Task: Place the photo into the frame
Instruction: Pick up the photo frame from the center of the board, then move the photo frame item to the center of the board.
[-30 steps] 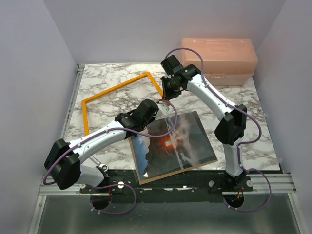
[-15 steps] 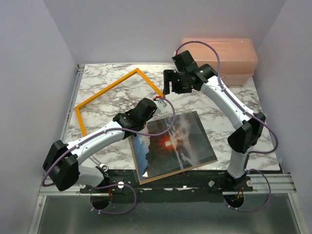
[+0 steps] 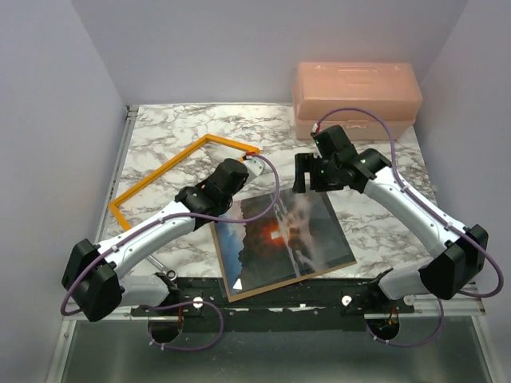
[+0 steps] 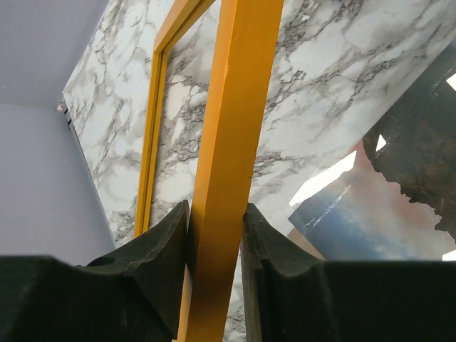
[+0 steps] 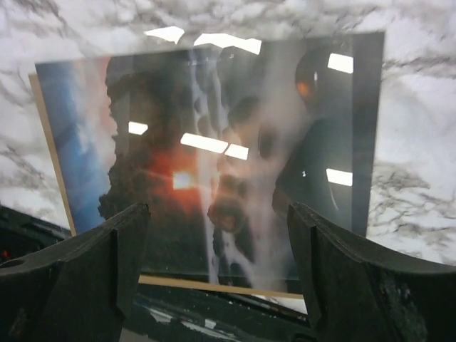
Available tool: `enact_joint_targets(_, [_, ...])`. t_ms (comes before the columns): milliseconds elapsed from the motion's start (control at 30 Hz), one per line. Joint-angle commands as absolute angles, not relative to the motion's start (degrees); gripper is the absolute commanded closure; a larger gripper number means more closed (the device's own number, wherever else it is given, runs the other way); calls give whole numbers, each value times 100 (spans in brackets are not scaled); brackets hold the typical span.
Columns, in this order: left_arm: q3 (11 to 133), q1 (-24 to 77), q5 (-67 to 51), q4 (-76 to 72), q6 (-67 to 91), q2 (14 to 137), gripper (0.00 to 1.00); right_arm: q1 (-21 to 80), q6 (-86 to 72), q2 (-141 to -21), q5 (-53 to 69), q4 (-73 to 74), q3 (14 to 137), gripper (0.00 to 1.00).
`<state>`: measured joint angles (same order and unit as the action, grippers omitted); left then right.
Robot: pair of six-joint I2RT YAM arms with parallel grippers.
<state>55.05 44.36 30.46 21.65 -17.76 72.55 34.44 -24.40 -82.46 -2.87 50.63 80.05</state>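
In the overhead view the frame (image 3: 160, 172) lay over the left half of the marble table (image 3: 160, 128). Its long visible side ran from the left edge up to a corner near the far middle. A short side came back from that corner to the left gripper (image 3: 252, 163), which was clenched on the frame at its right-hand corner. The photo (image 3: 279, 235) lay picture-up on a brown backing board (image 3: 231, 294) at the middle of the near edge. Its long axis ran left to right, skewed so the right end sat farther from the near edge. The right gripper (image 3: 302, 174) hung over the photo's far edge with its jaws spread and grasping nothing. A pink plastic box (image 3: 357, 96) stood at the far right corner. Since a second earlier the right gripper had let go of the frame's corner and drawn back toward the photo. The frame had swung toward the left and near edges. In the left wrist view a bar of the frame (image 4: 235, 107) ran upright between the two fingers (image 4: 160, 249), pinched on both faces. A corner of the photo (image 4: 370, 206) showed to the right. In the right wrist view the photo (image 5: 214, 164) filled the gap below the wide-set fingers (image 5: 107, 263), untouched, its red sun left of centre and glare across it.
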Motion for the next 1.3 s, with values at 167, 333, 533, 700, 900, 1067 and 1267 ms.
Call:
enact_joint_targets(167, [5971, 3653, 2599, 1921, -1361, 6721, 100, 3736, -2688, -8085, 1656, 3706, 6718, 16])
enact_joint_targets(333, [6261, 3118, 2399, 1992, -1315, 6807, 100, 4548, -2852, -8730, 1650, 3058, 6953, 17])
enact_joint_targets(533, [6271, 2545, 2259, 2006, -1041, 6698, 100, 5434, -3005, -9574, 1776, 1957, 7290, 22])
enact_joint_targets(700, [6149, 2237, 2317, 1910, -829, 6499, 100, 6091, -3141, -10586, 1777, 1419, 7803, 34])
enact_joint_targets(900, [6019, 1908, 2365, 1802, -500, 6252, 100, 6608, -3204, -11794, 1627, 1471, 8646, 43])
enact_joint_targets(1067, [5977, 1690, 2212, 1768, -374, 6153, 100, 6863, -3328, -12503, 1435, 1768, 9289, 60])
enact_joint_targets(1267, [5922, 1661, 2204, 1765, -342, 6099, 100, 7068, -3397, -13169, 793, 2591, 10102, 79])
